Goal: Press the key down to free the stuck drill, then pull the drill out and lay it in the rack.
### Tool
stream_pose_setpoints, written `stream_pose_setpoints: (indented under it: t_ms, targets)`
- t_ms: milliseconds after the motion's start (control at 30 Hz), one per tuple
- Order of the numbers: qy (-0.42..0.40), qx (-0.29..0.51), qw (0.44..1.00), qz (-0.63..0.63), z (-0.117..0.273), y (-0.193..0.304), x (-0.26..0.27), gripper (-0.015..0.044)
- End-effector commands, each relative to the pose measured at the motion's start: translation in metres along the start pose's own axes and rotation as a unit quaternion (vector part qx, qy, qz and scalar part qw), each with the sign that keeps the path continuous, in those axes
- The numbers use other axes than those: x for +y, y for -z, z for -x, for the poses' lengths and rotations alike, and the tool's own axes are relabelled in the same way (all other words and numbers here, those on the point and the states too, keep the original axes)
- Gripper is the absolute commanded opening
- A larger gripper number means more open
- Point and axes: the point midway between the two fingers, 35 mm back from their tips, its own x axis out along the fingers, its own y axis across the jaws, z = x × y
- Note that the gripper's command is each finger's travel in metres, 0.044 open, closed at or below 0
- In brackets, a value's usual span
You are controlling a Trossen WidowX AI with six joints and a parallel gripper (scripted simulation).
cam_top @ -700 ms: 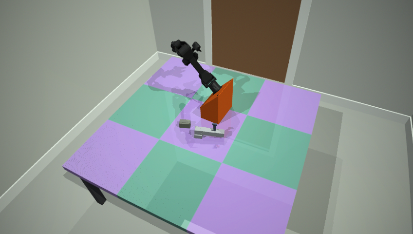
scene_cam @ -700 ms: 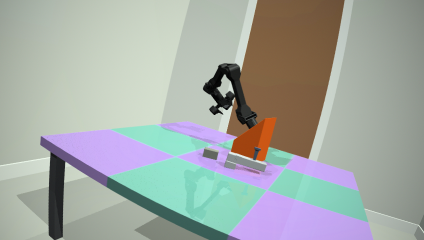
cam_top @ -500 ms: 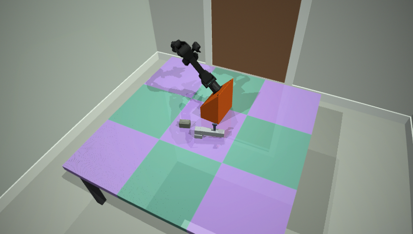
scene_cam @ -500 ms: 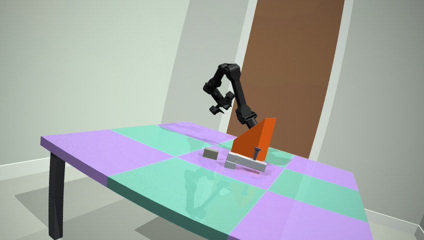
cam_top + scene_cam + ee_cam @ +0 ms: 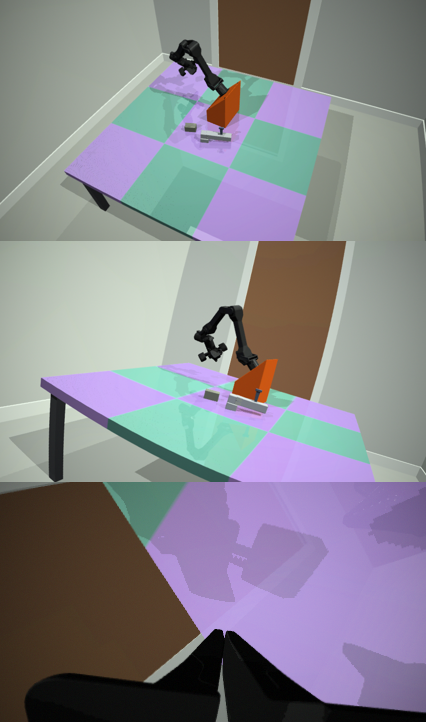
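A dark blue-grey drill [image 5: 221, 130] [image 5: 257, 394] with a wide head stands upright in a long light-grey block [image 5: 219, 137] [image 5: 250, 403], toward its right end. A small light-grey step [image 5: 204, 140] [image 5: 231, 406] sits low at the block's left end; whether it is the key, I cannot tell. An olive block [image 5: 190, 128] [image 5: 211, 395] lies apart to the left; it may be the rack. My gripper [image 5: 215, 359] [image 5: 222, 638] is shut and empty, its fingertips together. It hangs high above the table, behind and left of these things, touching none. The wrist view shows none of them.
An orange wedge-shaped stand [image 5: 232, 104] [image 5: 270, 378] carries the arm's base just behind the light-grey block. The chequered table [image 5: 191, 175] [image 5: 167, 435] lies beneath everything. A brown door panel [image 5: 262, 35] [image 5: 293, 300] [image 5: 75, 582] stands beyond its back edge.
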Motion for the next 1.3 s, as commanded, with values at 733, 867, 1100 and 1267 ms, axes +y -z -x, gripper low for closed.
stream_pose_setpoints:
  t_ms: [733,867,1100,1267]
  targets:
    - [0.216,-0.266,0.929,-0.141,0.18,-0.258,-0.207,0.0]
    - [0.212,-0.298,0.92,-0.143,0.217,-0.307,-0.199,0.0]
    - [0.192,-0.337,0.913,-0.127,0.273,-0.408,-0.151,0.0]
    - [0.183,-0.325,0.923,-0.092,0.289,-0.47,-0.095,0.0]
